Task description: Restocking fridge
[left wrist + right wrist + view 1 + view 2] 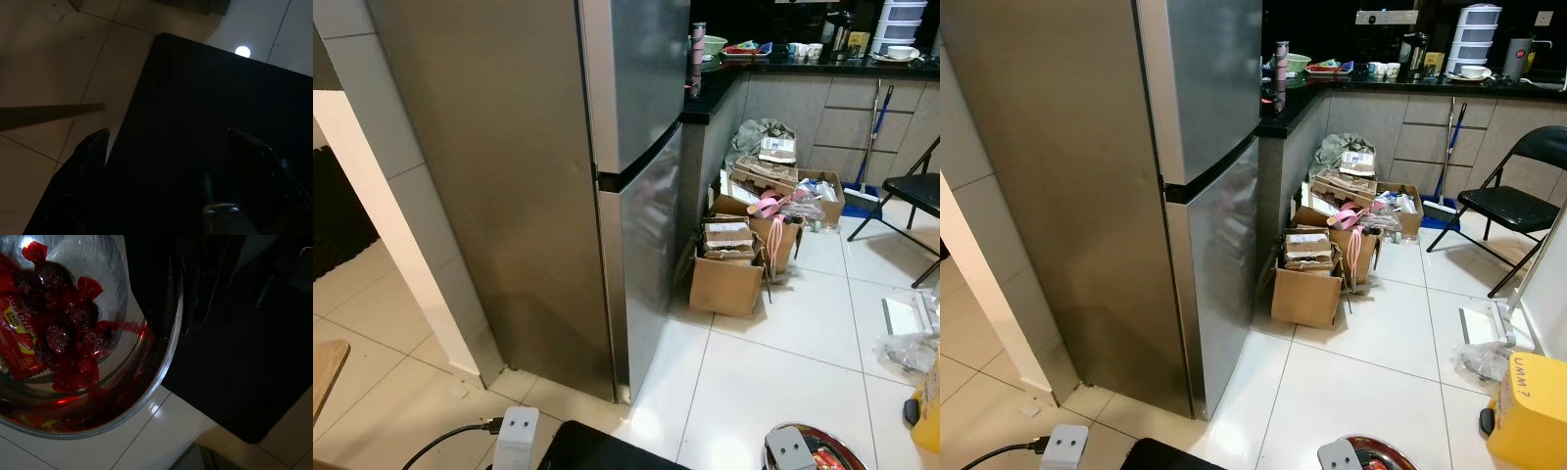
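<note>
The fridge (558,186) stands shut just ahead, cardboard boxes (1317,269) beside it on the floor; the right hand (168,330) pinches the rim of a steel bowl (98,401) of red sweets (63,338); the left hand (166,152) hangs open over a dark mat (215,98).

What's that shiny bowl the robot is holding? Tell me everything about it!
The bowl looks like polished metal, round, with a thin rolled rim and a mirror-like inside. It holds red-wrapped sweets and a red sauce packet with yellow print. The right end effector pinches its rim, one black finger inside and one outside. It hangs above the white tiled floor, roughly level.
</note>
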`<state>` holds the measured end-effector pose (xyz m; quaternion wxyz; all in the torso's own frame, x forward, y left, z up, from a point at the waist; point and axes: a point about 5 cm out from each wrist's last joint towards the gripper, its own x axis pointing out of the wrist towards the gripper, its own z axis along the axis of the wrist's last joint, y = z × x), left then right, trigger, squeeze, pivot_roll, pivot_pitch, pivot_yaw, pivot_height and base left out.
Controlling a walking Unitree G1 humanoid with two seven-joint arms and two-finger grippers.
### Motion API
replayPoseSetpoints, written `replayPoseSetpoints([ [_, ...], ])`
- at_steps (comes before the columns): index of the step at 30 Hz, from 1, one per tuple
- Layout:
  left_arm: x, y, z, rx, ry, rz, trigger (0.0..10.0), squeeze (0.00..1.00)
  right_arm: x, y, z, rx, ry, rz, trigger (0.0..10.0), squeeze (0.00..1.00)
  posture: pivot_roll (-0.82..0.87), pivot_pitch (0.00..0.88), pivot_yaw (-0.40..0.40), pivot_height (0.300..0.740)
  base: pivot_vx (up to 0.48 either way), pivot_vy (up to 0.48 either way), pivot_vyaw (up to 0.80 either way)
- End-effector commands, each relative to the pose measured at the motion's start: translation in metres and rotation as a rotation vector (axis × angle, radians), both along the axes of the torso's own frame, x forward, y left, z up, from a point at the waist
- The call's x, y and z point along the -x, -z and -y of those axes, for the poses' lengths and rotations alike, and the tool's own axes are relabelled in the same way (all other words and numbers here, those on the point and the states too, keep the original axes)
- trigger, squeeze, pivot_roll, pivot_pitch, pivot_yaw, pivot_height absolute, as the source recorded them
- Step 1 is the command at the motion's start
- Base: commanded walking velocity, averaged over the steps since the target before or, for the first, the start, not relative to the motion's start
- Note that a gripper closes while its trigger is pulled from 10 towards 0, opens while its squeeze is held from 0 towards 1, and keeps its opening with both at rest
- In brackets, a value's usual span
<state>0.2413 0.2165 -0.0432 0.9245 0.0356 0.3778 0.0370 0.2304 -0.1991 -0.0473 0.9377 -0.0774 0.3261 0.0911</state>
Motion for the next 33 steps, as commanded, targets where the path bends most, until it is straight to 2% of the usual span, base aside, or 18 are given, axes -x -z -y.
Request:
replayPoseSetpoints([
  [1, 0.005, 0.002, -0.005, -0.007, -0.016, -0.017, 10.0, 0.00, 0.000, 0.001, -0.003, -0.005, 0.000, -0.001, 10.0, 0.00, -0.06, 0.071, 0.020, 0.740, 0.000, 0.000, 0.00],
  [15, 0.003, 0.001, -0.004, -0.018, -0.006, -0.007, 10.0, 0.00, 0.000, 0.001, -0.003, -0.003, -0.003, 0.000, 10.0, 0.00, -0.06, 0.063, 0.019, 0.740, 0.000, 0.000, 0.00],
  [19, 0.005, 0.002, -0.002, -0.018, -0.014, -0.004, 10.0, 0.00, -0.002, -0.001, -0.002, 0.008, -0.022, 0.001, 10.0, 0.00, -0.06, 0.056, -0.010, 0.740, 0.000, 0.000, 0.00],
  [25, 0.009, 0.006, 0.001, -0.011, -0.034, -0.005, 10.0, 0.00, -0.007, -0.004, -0.001, 0.020, -0.053, 0.003, 10.0, 0.00, -0.05, 0.054, -0.042, 0.740, 0.000, 0.000, 0.00],
  [30, 0.022, 0.013, 0.001, -0.011, -0.067, -0.008, 10.0, 0.00, -0.017, -0.011, -0.005, 0.043, -0.109, 0.011, 10.0, 0.00, -0.03, 0.063, -0.091, 0.740, 0.000, 0.000, 0.00],
  [33, 0.024, 0.014, 0.000, -0.018, -0.066, -0.009, 10.0, 0.00, -0.020, -0.012, -0.007, 0.052, -0.120, 0.021, 10.0, 0.00, -0.02, 0.068, -0.095, 0.740, 0.000, 0.000, 0.00],
])
